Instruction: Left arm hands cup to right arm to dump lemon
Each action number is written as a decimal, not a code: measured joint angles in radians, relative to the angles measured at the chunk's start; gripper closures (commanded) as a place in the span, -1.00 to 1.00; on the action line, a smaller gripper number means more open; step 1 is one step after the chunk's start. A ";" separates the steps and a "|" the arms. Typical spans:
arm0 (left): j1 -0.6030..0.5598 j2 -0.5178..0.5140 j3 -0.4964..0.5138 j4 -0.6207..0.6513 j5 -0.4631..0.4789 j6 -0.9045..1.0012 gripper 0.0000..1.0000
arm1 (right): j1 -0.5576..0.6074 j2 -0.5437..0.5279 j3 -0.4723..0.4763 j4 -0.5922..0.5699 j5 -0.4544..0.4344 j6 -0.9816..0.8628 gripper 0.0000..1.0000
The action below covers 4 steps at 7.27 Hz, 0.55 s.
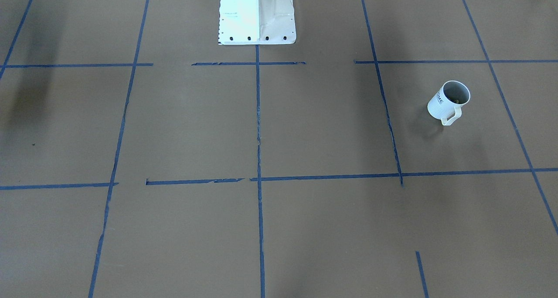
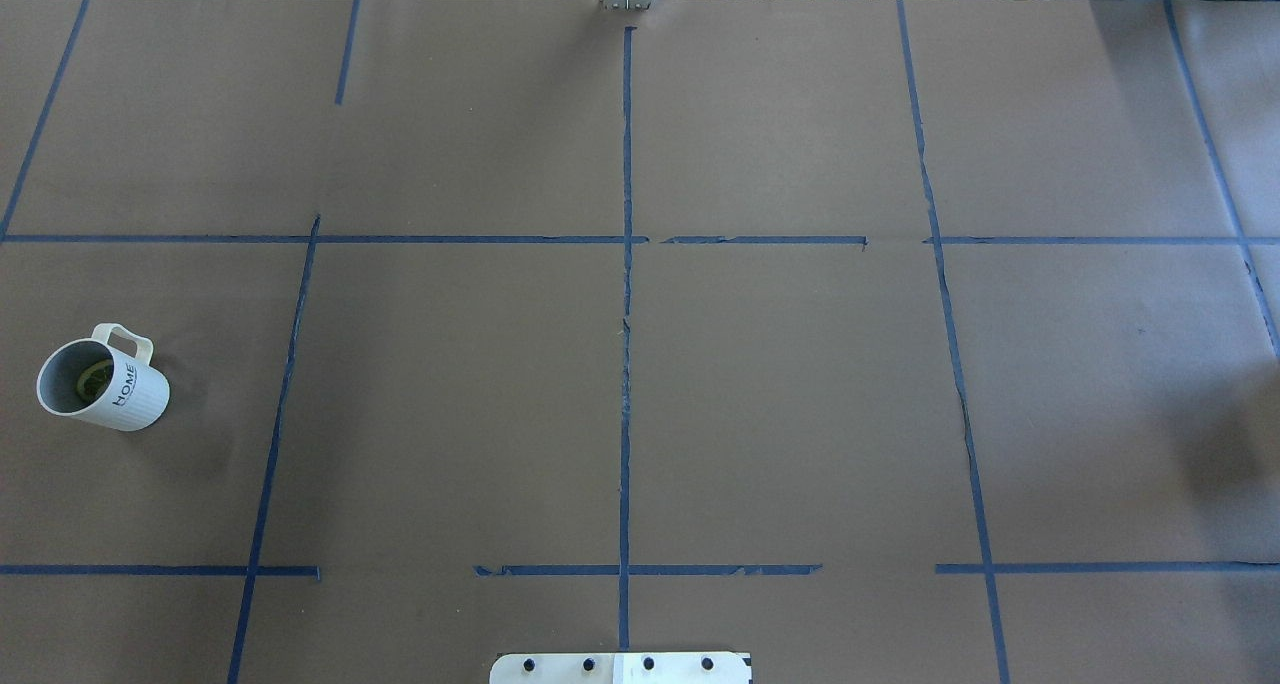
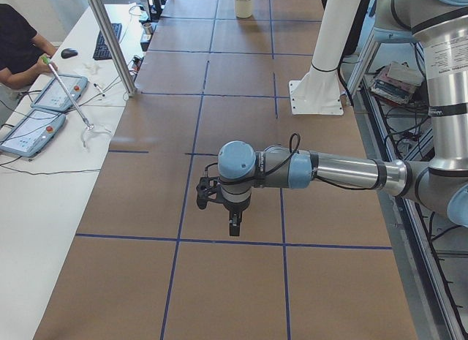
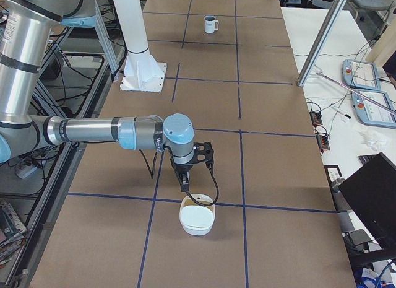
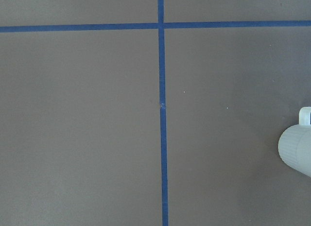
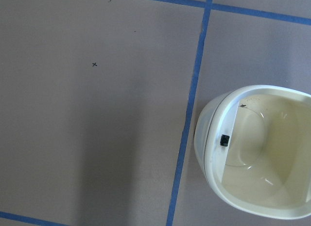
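1. Cup (image 2: 103, 377) upright on the table (image 2: 780, 394), well out to the left of the white pedestal (image 2: 620, 667) and somewhat forward of it. Lemon (image 2: 95, 379) lying inside, handle turned forward, away from the pedestal's edge. Probably set there to sit within the left arm's reach alone.
2. Left arm (image 3: 322, 170) stretched low across the table on the pedestal's left, left gripper (image 3: 233, 227) pointing down at bare paper. Shown from the side only, so cannot tell whether the jaws stand apart or together. Only the cup's rounded side and part of its handle caught at the wrist view's edge: near, not yet lined up for a grasp.
3. Right arm (image 4: 105, 132) reaching out on the pedestal's right, right gripper (image 4: 184, 184) hanging just beside a cream bowl (image 4: 197, 218). Jaw state again impossible to tell. Likely waiting there so the dump lands in the bowl.
4. Hand-over not yet begun; probably due somewhere in front of the pedestal, given cup and bowl at opposite ends.
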 measured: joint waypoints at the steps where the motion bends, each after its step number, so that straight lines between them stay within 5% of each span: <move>1: 0.001 0.002 0.000 -0.001 -0.001 0.002 -1.00 | 0.000 0.001 0.000 -0.002 0.001 0.000 -1.00; 4: 0.005 0.008 -0.003 -0.001 0.004 0.006 -1.00 | 0.001 0.004 -0.002 -0.008 0.003 -0.001 -1.00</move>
